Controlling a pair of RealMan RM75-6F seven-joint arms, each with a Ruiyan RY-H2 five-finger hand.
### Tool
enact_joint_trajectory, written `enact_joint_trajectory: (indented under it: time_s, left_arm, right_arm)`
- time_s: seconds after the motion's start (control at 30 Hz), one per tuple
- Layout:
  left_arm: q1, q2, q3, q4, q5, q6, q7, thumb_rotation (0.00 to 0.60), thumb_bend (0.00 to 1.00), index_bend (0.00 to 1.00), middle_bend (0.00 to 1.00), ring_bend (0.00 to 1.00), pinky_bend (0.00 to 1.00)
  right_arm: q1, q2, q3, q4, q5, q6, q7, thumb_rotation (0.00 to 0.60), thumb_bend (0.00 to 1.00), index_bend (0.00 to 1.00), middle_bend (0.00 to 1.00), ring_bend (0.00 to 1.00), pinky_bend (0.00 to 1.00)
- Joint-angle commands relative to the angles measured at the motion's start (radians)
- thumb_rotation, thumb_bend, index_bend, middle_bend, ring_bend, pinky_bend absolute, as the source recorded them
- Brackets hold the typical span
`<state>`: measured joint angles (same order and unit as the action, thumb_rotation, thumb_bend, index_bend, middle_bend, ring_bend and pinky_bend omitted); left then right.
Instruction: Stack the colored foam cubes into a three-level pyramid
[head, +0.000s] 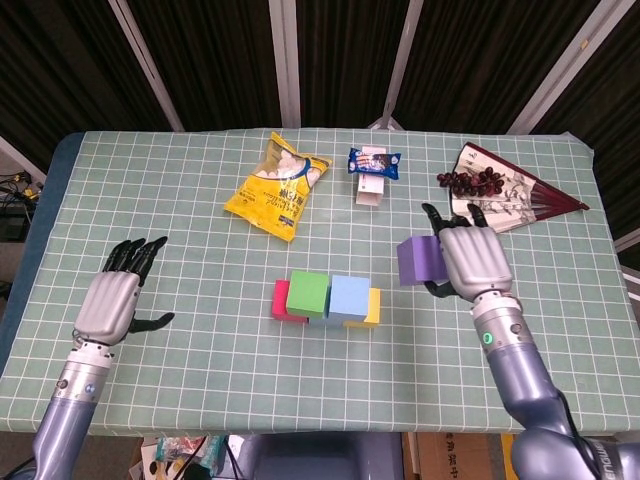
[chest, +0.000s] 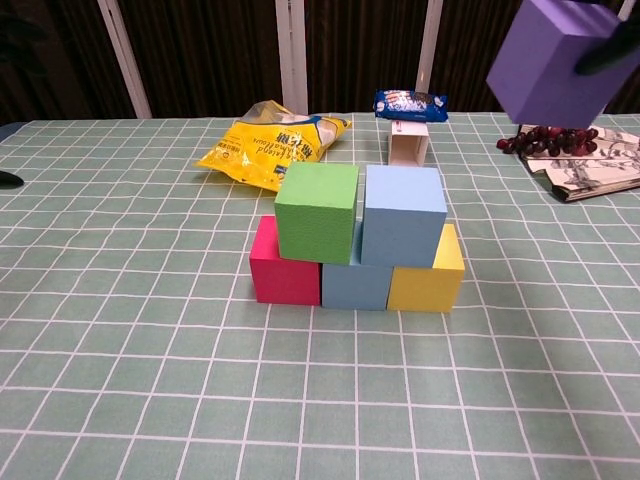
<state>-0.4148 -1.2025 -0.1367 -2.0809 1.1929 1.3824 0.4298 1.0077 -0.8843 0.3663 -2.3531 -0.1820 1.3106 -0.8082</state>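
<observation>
right of the stack (head: 328, 298), above the counter (head: 180, 360), the right hand (head: 474, 258) holds a purple cube (head: 420, 261), fingers wrapped round it. the left hand (head: 110, 302) rests with fingers spread, holding nothing.

Green checkered tablecloth (head: 180, 260) covers the table; cube stack (head: 327, 299) sits dead center, yellow chip bag (head: 279, 186) at 11 o'clock, cookie pack (head: 373, 162) at 12, paper fan (head: 505, 200) at 2.

Purple cube (head: 419, 260) aloft, tilted; green cube (chest: 317, 212), blue cube (chest: 403, 215) atop three-cube row.
</observation>
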Motion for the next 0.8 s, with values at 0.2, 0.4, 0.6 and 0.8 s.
enact_joint_trajectory:
  time_s: [0.2,0.4,0.6,0.8]
  left_arm:
    - [0.002,0.023,-0.014,-0.003,-0.021,-0.017,-0.03,0.6,0.05,0.0,0.12,0.08,0.05]
    - [0.008,0.057,-0.03,-0.03,-0.015,-0.007,-0.049,0.6,0.06,0.0,0.12,0.08,0.05]
    - [0.015,0.081,-0.04,-0.051,-0.009,0.003,-0.059,0.6,0.06,0.0,0.12,0.08,0.05]
    - [0.017,0.092,-0.042,-0.055,-0.016,-0.004,-0.07,0.6,0.07,0.0,0.12,0.08,0.05]
  right_arm:
    - [0.195,-0.191,0.049,-0.003,0.167,0.251,-0.156,0.6,0.29,0.0,0.46,0.23,0.0]
    - [0.28,-0.29,0.065,-0.003,0.24,0.372,-0.225,0.6,0.29,0.0,0.46,0.23,0.0]
    - [0.339,-0.362,0.092,-0.003,0.303,0.49,-0.271,0.6,0.29,0.0,0.46,0.23,0.0]
    - [0.354,-0.396,0.118,-0.003,0.324,0.553,-0.276,0.6,0.29,0.0,0.46,0.23,0.0]
